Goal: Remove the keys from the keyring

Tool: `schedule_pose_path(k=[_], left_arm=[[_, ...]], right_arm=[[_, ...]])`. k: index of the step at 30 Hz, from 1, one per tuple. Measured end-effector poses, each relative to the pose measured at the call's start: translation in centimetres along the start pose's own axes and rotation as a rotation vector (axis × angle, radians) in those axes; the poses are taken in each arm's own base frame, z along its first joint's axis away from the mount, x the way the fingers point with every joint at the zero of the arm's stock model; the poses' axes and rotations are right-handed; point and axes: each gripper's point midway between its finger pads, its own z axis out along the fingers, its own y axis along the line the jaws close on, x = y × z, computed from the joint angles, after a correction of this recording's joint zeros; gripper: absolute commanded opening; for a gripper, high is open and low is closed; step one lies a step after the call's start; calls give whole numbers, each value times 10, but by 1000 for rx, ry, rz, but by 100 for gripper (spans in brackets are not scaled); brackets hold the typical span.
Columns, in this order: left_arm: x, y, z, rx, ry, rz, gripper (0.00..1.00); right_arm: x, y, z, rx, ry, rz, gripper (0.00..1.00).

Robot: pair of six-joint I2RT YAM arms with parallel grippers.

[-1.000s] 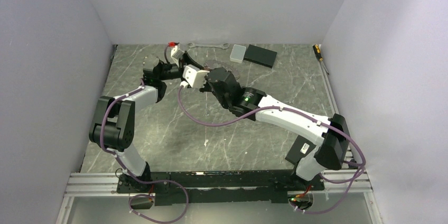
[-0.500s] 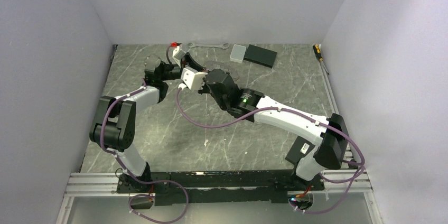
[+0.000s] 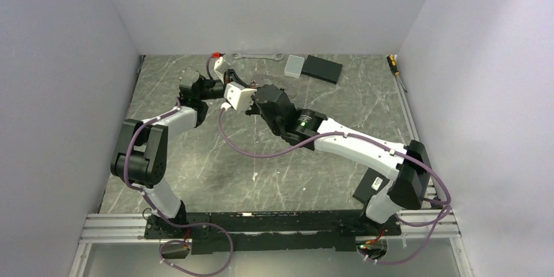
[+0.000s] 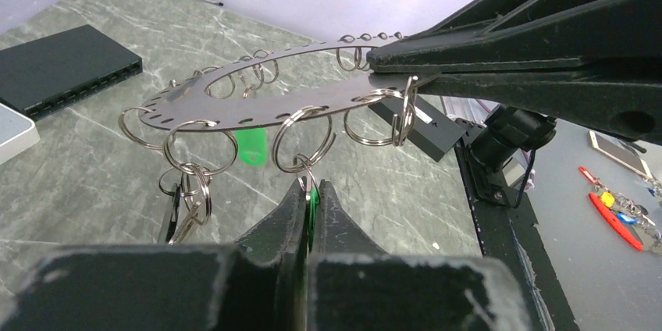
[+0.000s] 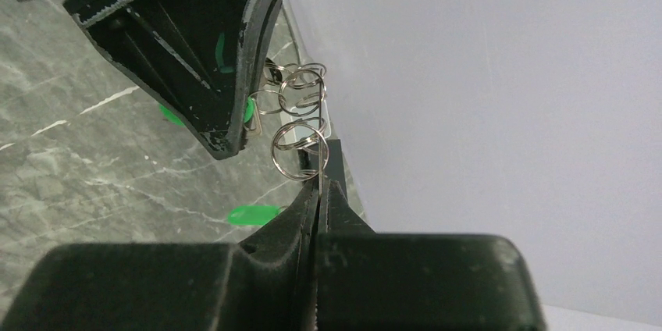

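Left pincer [image 4: 310, 190]: we found it clenched on a green key [image 4: 311, 204] that hung from a split ring.
Right pincer [image 5: 321, 179]: clamped on one end of the keyring [image 4: 234, 101], holding it level above the worktop [image 4: 78, 183].
Keyring: a flat, perforated oval hung with many rings, between both pincers, toward the far side.
Other keys: we saw a second green key [image 4: 251, 147] behind the rings and a dark key [image 4: 169, 218] hanging at the oval's other end.

Left arm [image 3: 160, 127] and right arm [image 3: 366, 146] meeting over marble table [image 3: 196, 166], wrench [image 3: 258, 57], black box [image 3: 322, 68] behind
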Motion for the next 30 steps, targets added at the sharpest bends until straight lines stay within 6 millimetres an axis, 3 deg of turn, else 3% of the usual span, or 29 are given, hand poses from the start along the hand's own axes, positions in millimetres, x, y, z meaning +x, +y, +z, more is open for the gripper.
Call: schedule_pose_path(k=[8, 16, 22, 30], left_arm=[[3, 0, -4, -23, 37, -75, 0], [6, 9, -3, -76, 159, -179, 0], [16, 8, -6, -126, 274, -165, 0], [52, 2, -17, -187, 433, -177, 0]], right_arm=[[22, 1, 6, -58, 18, 79, 0], [54, 22, 5, -211, -6, 238, 0], [57, 30, 5, -310, -53, 405, 0], [71, 79, 0, -511, -62, 613, 0]])
